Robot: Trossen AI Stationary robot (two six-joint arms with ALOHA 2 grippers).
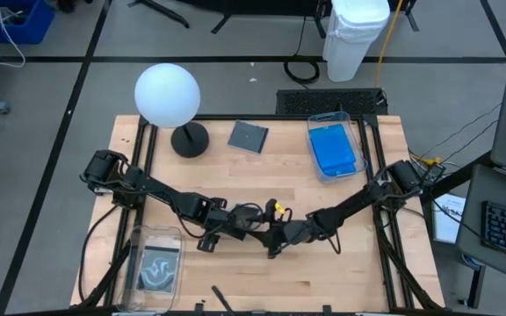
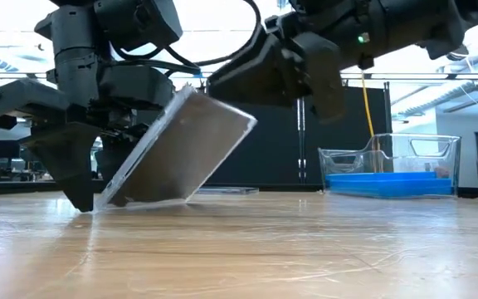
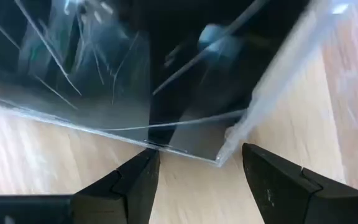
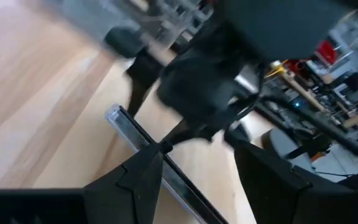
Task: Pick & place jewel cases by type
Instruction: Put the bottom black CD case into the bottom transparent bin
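Note:
A dark jewel case (image 2: 181, 149) stands tilted at the table's middle, its lower edge (image 2: 139, 202) on the wood and its upper edge raised. My left gripper (image 3: 197, 158) is open at the lower edge, with one corner of the case (image 3: 219, 158) between its fingers. My right gripper (image 4: 197, 155) is open at the raised edge. In the high view the two grippers meet, left (image 1: 220, 230) and right (image 1: 275, 239). A second dark case (image 1: 248, 136) lies flat at the far middle. Blue cases (image 1: 334, 147) lie in a clear bin. My left gripper is open; one fingertip (image 3: 149, 155) stands against the case's lower edge (image 3: 138, 142), near a corner, and the other finger stands beside that corner. The fingers slant down from the table's left. My right gripper is open; one fingertip (image 4: 157, 152) meets the case's raised edge (image 4: 129, 127) from the table's right. Whether that finger lies over or under the edge, I cannot tell.
A white globe lamp (image 1: 167, 92) with a black base (image 1: 190, 139) stands at the far left. A clear bin (image 1: 154, 268) with a dark case in it stands at the near left. The clear bin with the blue cases (image 2: 388, 170) stands at the far right.

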